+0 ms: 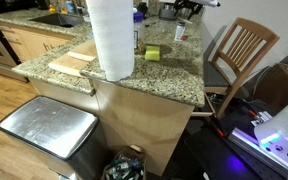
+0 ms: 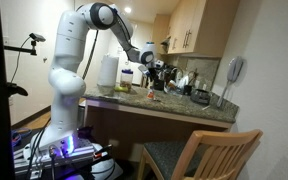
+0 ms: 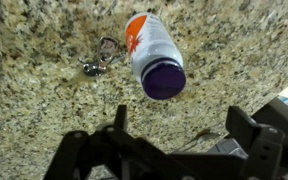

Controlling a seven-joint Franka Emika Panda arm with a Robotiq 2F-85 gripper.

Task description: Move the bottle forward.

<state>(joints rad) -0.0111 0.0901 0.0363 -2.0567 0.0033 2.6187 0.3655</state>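
Wrist view: your gripper [image 3: 184,140] is spread wide, holding nothing. You're reaching for the bottle [image 3: 154,55] at 12 o'clock; grab it next.

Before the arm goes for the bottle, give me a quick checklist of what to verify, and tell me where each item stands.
1. The gripper is open: ok, jaws spread wide.
2. The bottle shows in the wrist view: ok, fully visible on the granite counter.
3. The bottle is between the jaws: not ok, it sits beyond their tips and off centre.
4. The key ring is apart from the bottle: cannot tell, they are very close.
5. The gripper has height to spare over the counter: ok.
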